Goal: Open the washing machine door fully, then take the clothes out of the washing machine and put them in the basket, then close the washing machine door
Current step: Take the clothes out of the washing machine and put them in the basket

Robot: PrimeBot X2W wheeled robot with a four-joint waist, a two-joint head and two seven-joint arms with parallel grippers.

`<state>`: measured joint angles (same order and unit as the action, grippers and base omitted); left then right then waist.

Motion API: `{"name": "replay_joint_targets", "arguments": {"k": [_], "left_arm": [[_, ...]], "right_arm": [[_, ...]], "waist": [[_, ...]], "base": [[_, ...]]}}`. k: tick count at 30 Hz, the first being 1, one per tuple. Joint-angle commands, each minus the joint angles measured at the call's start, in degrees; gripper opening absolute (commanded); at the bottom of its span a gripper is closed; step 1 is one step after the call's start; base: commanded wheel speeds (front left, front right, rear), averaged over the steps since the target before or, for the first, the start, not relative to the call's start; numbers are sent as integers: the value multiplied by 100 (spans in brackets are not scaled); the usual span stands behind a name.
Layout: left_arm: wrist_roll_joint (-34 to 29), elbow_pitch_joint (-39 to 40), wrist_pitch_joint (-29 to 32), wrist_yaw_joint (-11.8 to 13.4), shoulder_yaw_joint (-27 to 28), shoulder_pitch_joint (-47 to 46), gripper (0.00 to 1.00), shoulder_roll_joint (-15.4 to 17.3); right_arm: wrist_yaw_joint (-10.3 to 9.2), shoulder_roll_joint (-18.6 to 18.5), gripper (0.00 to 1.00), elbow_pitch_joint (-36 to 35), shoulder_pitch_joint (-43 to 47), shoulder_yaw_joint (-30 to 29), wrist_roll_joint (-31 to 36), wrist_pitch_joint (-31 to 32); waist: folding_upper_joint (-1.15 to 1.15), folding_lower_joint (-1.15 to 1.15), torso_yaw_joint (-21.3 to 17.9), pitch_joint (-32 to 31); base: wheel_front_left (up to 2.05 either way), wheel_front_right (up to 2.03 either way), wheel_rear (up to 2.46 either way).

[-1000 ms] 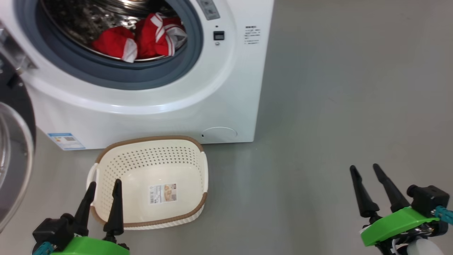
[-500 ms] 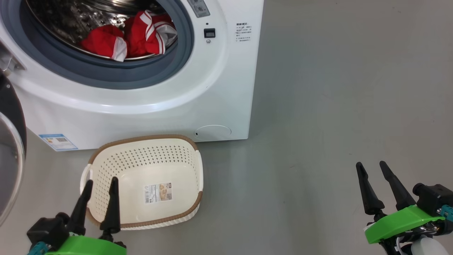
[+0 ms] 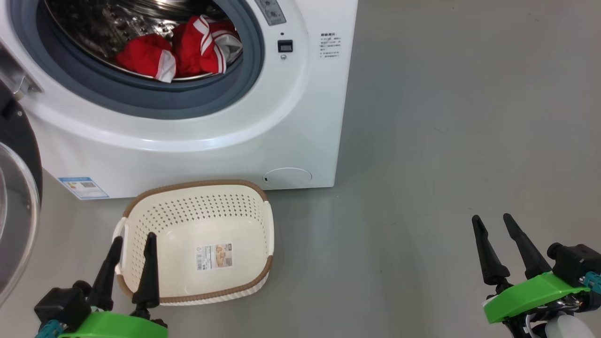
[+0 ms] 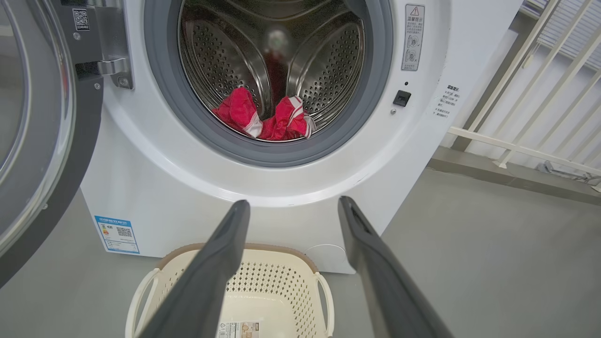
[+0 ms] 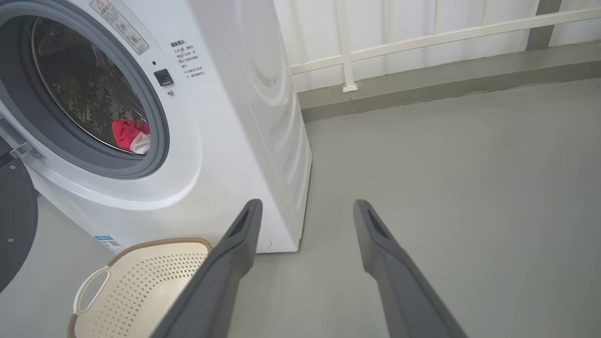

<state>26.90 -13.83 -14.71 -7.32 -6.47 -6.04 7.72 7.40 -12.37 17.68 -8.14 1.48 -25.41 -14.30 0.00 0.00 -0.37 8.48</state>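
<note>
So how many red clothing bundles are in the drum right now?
2: one red bundle lying left in the drum, one striped bundle right of it, touching. More could be hidden beneath.

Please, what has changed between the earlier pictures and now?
Only the head view shifted slightly; nothing was taken or released. The clothes stay in the washing machine, the basket stays empty, the washing machine door open, the left claw and right claw open and empty.

The plain grey floor [image 3: 446, 117] carries the big white washing machine [image 3: 197, 145]. The cream perforated basket [image 3: 188, 211] stands upright on the floor just before the machine's base.
</note>
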Motion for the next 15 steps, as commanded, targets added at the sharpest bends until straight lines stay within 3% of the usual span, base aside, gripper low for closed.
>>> {"name": "replay_joint_targets", "arguments": {"k": [1, 15], "left_arm": [[21, 166, -29, -16, 177, -75, 100, 150], [-29, 165, -29, -16, 331, -171, 100, 74]], "right_arm": [[9, -79, 100, -128, -2, 150, 0, -70], [9, -71, 100, -143, -33, 224, 4, -70]], "waist": [[0, 0, 9, 6], [0, 0, 41, 90]], "base": [[93, -95, 2], [114, -114, 0]]}}
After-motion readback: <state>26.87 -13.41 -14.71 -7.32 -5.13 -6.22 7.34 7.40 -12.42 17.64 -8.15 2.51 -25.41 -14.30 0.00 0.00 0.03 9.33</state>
